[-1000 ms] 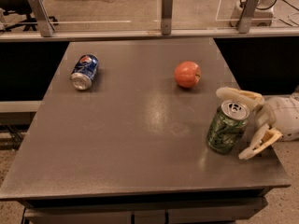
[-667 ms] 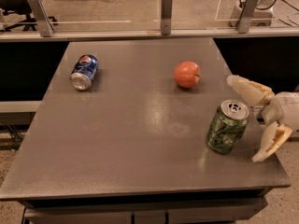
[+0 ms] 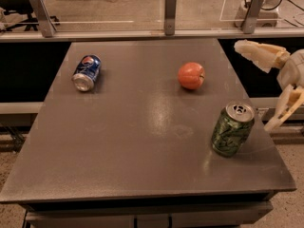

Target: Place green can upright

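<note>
The green can stands upright near the table's right front edge, with its silver pull-tab top facing up and its mottled green and white label showing. My gripper is at the right edge of the view, to the right of and above the can, off the table's right side. It is open and empty. One pale finger points left near the table's far right corner, the other finger hangs lower. Neither touches the can.
A blue Pepsi can lies on its side at the table's far left. An orange-red fruit sits right of centre. The grey table has a rail with metal posts behind it.
The gripper has let go of the green can and drawn back to the right and upward. The can stays upright where it was set.
</note>
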Motion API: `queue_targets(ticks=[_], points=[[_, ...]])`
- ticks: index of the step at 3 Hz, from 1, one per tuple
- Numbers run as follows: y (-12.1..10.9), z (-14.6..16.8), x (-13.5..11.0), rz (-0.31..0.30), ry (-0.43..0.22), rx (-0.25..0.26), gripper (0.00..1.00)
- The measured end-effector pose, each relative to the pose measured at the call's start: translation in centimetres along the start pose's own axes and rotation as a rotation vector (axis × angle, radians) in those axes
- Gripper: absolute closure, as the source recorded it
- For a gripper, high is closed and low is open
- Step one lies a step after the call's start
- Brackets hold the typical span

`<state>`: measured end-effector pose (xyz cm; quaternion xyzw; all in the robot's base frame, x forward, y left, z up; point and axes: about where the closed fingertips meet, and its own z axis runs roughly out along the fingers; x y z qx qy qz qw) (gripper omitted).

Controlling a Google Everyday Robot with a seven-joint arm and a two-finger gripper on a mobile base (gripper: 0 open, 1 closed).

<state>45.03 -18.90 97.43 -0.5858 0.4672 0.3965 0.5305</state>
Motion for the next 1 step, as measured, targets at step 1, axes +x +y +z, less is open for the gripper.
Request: queue_targets(ticks=[1], points=[[0.0,0.05,0.02,0.001,0.0,0.0,0.0]])
